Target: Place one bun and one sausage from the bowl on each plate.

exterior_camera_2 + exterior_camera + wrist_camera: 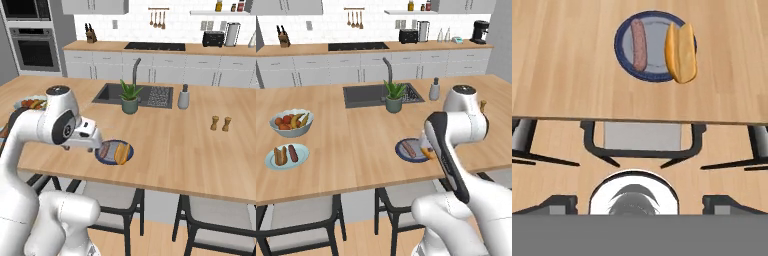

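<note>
Dark plate (624,60), upper centre of hand view, w/ sausage (639,45) and bun (681,52); bun overhangs rim, may be knocked off. Gripper (640,200) jaws apart, nothing held.

Sausage (639,45) beside bun (681,52) on plate (656,76)
</note>
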Motion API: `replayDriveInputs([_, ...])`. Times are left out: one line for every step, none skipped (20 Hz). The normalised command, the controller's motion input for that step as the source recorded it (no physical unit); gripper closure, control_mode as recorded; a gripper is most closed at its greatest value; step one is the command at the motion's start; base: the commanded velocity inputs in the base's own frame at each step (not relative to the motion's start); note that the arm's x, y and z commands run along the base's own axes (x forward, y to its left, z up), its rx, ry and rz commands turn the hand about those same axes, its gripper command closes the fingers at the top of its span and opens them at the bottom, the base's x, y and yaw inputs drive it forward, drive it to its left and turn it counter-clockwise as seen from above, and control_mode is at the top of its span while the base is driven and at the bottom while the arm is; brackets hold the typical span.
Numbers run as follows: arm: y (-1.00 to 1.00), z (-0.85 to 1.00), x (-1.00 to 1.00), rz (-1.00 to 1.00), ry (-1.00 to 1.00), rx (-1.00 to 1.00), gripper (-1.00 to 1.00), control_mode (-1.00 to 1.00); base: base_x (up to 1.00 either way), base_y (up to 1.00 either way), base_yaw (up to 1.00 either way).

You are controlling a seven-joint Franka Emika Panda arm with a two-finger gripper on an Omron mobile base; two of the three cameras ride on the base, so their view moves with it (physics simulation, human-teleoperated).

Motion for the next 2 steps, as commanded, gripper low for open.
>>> replayDriveInputs([0.0, 0.25, -0.6, 0.0, 0.0, 0.0, -1.0, -1.0, 0.0, 0.0, 0.0])
replayDriveInputs([0.0, 0.21, -0.58, 0.0, 0.0, 0.0, -1.0, -1.0, 0.0, 0.0, 0.0])
